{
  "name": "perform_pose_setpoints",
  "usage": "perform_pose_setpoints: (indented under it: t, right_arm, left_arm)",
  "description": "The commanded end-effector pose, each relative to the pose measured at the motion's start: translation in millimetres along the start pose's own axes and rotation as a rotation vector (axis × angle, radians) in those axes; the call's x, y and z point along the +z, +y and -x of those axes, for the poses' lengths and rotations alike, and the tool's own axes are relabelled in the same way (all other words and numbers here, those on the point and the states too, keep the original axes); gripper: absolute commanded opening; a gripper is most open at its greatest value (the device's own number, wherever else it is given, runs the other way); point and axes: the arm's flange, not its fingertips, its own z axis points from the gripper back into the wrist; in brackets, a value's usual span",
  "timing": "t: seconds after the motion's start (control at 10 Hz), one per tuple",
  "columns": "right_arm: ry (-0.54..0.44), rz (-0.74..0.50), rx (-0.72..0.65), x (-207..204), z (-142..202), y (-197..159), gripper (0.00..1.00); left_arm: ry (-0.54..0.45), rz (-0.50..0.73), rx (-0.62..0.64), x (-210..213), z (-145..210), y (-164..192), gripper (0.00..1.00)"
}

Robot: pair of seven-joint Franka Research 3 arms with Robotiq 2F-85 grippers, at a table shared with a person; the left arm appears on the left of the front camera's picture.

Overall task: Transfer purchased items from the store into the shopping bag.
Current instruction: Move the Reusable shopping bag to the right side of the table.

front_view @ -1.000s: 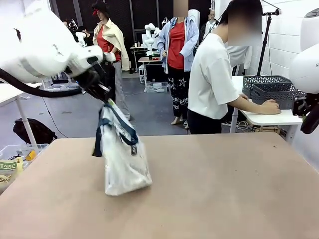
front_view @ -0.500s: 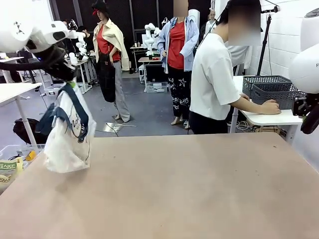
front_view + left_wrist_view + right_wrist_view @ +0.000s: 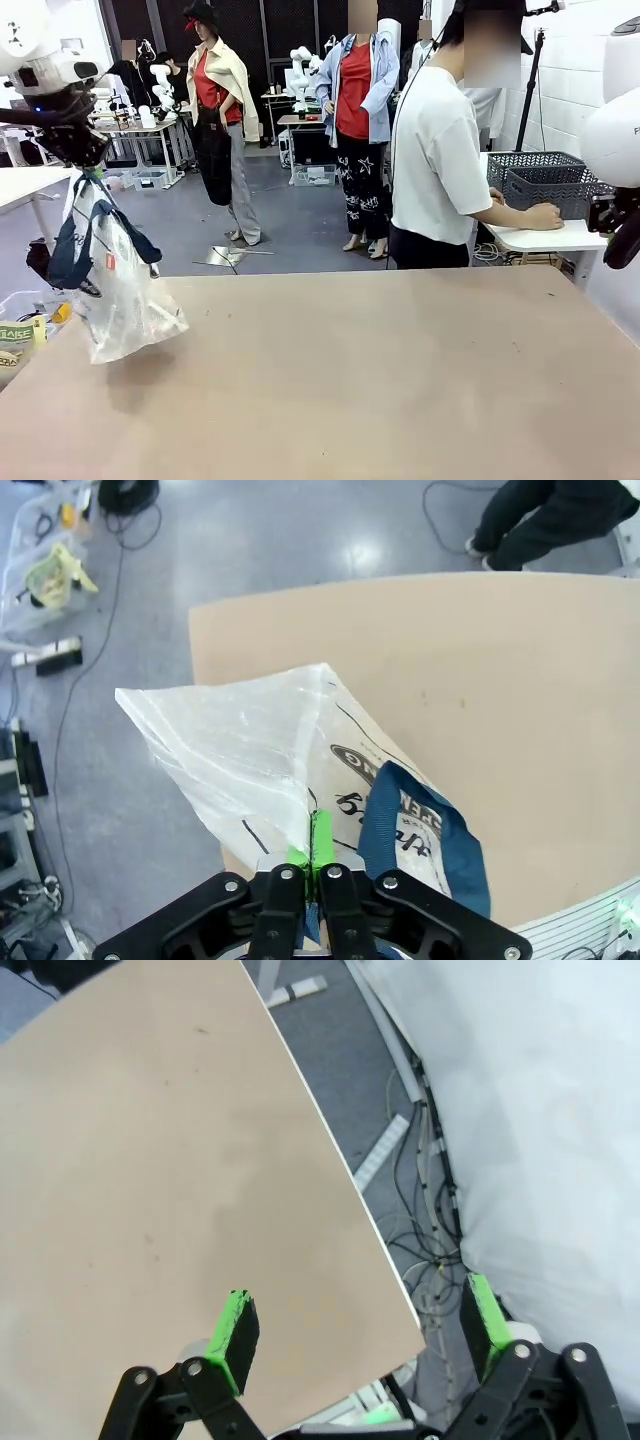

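The shopping bag [image 3: 115,285], translucent white crinkly plastic with navy strap handles [image 3: 70,255], hangs in the air over the table's left edge. My left gripper [image 3: 85,172] is shut on its top rim. The left wrist view looks down on it: the green pads of my left gripper [image 3: 312,842] pinch the plastic, the shopping bag [image 3: 250,745] spreads out below, and a navy handle [image 3: 420,830] lies to the right. My right gripper [image 3: 360,1320] stands open and holds nothing, above the table's right edge. The purchased items are out of view.
The brown table [image 3: 380,380] spreads ahead. A person [image 3: 435,150] at the far right rests a hand [image 3: 545,213] on a white side table [image 3: 540,240] beside a dark grey mesh basket [image 3: 545,175]. A clear bin [image 3: 25,320] of packs sits low at the left.
My left arm has swung the bag from the table's left-middle out to the left edge and lifted it off the surface. The right arm has stayed still.
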Motion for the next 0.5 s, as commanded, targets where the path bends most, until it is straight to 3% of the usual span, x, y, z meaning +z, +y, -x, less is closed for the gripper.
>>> perform_pose_setpoints:
  t: [0.0,0.4]
  right_arm:
    - [0.003,0.023,0.018,1,-1,-2,1.0]
    - [0.003,0.023,0.018,1,-1,-2,1.0]
  left_arm:
    - [0.064,0.02,-0.02,-7,-20,17,0.0]
    - [0.148,0.071,-0.066,-57,-37,21,0.0]
